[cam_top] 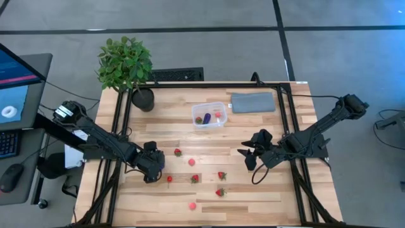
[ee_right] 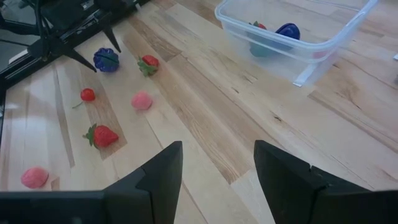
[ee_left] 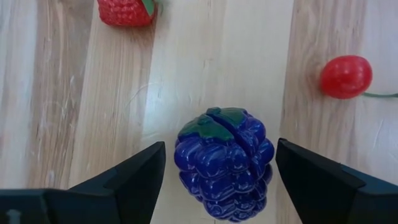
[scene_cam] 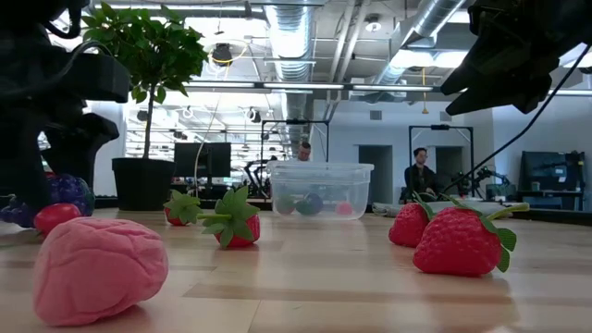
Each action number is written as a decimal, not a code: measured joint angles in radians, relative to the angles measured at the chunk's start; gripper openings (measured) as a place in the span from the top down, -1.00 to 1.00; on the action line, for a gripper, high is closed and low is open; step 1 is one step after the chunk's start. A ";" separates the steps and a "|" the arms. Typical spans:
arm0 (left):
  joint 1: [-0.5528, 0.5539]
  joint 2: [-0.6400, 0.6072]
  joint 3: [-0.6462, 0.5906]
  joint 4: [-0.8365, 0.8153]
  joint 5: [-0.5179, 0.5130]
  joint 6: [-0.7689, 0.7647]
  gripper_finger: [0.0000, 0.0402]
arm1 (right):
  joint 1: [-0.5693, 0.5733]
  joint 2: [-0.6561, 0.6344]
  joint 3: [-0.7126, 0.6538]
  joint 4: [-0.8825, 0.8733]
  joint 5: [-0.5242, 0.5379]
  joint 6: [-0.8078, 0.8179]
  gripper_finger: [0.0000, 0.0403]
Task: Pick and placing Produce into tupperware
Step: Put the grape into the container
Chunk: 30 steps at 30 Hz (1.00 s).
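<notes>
A dark purple berry [ee_left: 224, 165] with a green top rests on the wooden table between the two fingers of my left gripper [ee_left: 219, 155]. The fingers are open and stand clear of it on both sides, pointing steeply down. A red cherry [ee_left: 346, 76] and a strawberry [ee_left: 126, 11] lie close by. More strawberries [cam_top: 221, 175] and pink pieces [cam_top: 192, 205] are scattered over the table's middle. The clear tupperware [cam_top: 209, 115] stands farther back and holds a few pieces. My right gripper [ee_right: 217, 162] hovers open over the table's right half with nothing between its fingers.
A potted plant [cam_top: 126, 66] stands at the far left corner, and a grey pad [cam_top: 253, 102] lies to the right of the tupperware. Black frame rails [cam_top: 120, 126] run along both sides of the table. People [scene_cam: 421, 176] are in the room behind.
</notes>
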State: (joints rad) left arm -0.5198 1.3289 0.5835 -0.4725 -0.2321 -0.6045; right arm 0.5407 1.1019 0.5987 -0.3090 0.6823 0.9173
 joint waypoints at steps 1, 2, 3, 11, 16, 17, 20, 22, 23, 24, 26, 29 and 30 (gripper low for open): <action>0.000 0.000 0.000 0.000 0.001 -0.001 -0.44 | 0.000 0.000 0.000 0.000 0.000 0.000 -0.10; 0.000 0.000 0.000 0.000 0.004 -0.005 -0.43 | 0.000 0.000 0.000 0.000 0.000 0.000 -0.10; 0.000 0.000 0.000 0.000 0.007 -0.006 -0.40 | 0.000 0.000 0.000 0.000 0.000 0.000 -0.10; 0.000 0.000 0.000 -0.003 0.009 -0.010 -0.12 | 0.000 0.000 0.000 0.002 0.000 0.000 -0.10; 0.000 -0.001 0.001 -0.002 0.007 -0.013 -0.01 | 0.000 0.000 0.000 0.002 0.000 0.000 -0.10; 0.000 -0.002 0.001 -0.002 0.006 -0.013 -0.01 | 0.000 0.000 0.000 0.003 0.000 0.000 -0.10; 0.000 -0.001 0.001 -0.002 -0.001 -0.014 -0.02 | 0.000 0.000 0.000 0.003 0.000 0.000 -0.10; 0.000 -0.001 0.001 -0.002 -0.007 -0.014 -0.03 | 0.000 0.000 0.000 0.003 0.000 0.000 -0.10; 0.000 -0.001 0.001 -0.003 -0.009 -0.014 -0.03 | 0.000 0.000 0.000 0.003 0.000 0.000 -0.10; 0.000 -0.001 0.001 -0.003 -0.011 -0.014 -0.03 | 0.000 0.000 0.000 0.003 0.000 0.000 -0.10; 0.000 -0.001 0.001 -0.002 -0.013 -0.014 -0.03 | 0.000 0.000 0.000 0.003 0.000 0.000 -0.10; 0.000 -0.001 0.001 -0.001 -0.016 -0.017 -0.02 | 0.000 0.000 0.000 0.002 0.000 0.000 -0.10; 0.000 -0.001 0.001 0.000 -0.017 -0.020 -0.02 | 0.000 0.000 0.000 0.002 0.000 0.000 -0.10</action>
State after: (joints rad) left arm -0.5198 1.3281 0.5842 -0.4728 -0.2486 -0.6241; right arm 0.5404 1.1019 0.5987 -0.3066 0.6823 0.9175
